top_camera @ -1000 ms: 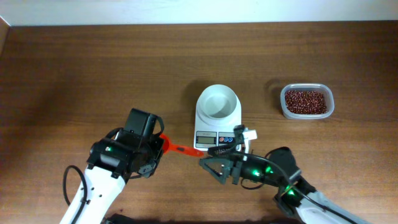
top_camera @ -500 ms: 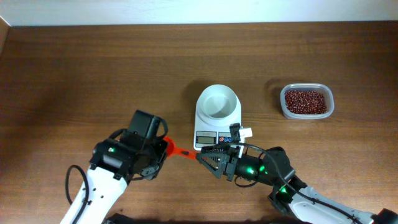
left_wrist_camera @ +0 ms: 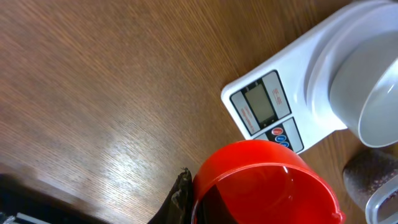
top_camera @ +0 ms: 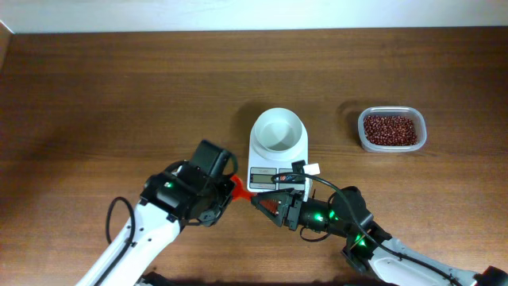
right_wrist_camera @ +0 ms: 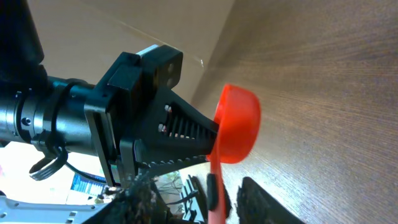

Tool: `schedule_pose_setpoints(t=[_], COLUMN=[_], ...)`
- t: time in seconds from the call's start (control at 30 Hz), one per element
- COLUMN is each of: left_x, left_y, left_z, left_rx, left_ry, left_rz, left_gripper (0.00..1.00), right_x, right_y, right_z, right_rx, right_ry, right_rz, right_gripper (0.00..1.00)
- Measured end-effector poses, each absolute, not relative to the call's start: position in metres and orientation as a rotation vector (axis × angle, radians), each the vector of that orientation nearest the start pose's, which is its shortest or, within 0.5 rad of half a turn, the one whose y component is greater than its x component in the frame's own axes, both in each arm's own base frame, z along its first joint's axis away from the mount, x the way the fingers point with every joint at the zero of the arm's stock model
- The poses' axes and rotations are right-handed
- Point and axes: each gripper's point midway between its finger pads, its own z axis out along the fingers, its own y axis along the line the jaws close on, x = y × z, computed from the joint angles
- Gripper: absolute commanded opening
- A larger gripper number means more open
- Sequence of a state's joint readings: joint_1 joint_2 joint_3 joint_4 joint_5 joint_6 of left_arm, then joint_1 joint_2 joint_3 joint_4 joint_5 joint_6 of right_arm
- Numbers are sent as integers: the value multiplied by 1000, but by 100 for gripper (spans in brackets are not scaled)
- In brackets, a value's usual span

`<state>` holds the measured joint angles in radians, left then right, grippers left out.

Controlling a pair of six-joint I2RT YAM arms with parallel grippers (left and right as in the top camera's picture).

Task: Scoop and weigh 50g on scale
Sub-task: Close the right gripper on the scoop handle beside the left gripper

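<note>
- Left end effector (top_camera: 232, 191): clenched on the red scoop (left_wrist_camera: 261, 182), gripping it at the cup end.
- Right end effector (top_camera: 268, 204): its fingers stand part-way apart on either side of the scoop's handle (right_wrist_camera: 215, 177). I cannot tell whether they press on it.
- The two end effectors meet tip to tip at the near edge of the scale (top_camera: 277, 148), the left one coming in from the left and the right one from the right.
- Scoop: just near-left of the scale's display (left_wrist_camera: 262, 102) and buttons. Whether it touches the surface (top_camera: 119, 95) cannot be told.
- Scale: mid-surface, with its white bowl (top_camera: 278, 129) on the far side and the display on the near side.
- Beans (top_camera: 390, 129): in a clear tub (top_camera: 421, 135) to the far right, well apart from the scale and both end effectors.
</note>
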<state>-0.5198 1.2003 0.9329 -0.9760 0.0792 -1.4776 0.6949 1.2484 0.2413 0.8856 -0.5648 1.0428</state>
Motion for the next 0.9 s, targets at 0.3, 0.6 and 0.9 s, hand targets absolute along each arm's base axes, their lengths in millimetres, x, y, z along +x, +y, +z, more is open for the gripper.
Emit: schedule_pose_setpoints(t=[0.3, 0.6, 0.9], left_x=[213, 214, 210], left_y=[-149, -150, -157], left_z=[117, 117, 118], left_rx=[-1316, -1341, -1316], left_ry=[2696, 2682, 2698], left_rz=[-480, -490, -494], left_gripper=[0, 0, 0], right_x=[199, 198, 198], right_y=[285, 285, 285], right_z=[160, 152, 152], right_rx=[-149, -127, -93], right_ry=[2027, 2071, 2085], right_rz=[1685, 1678, 1698], right_gripper=[35, 30, 24])
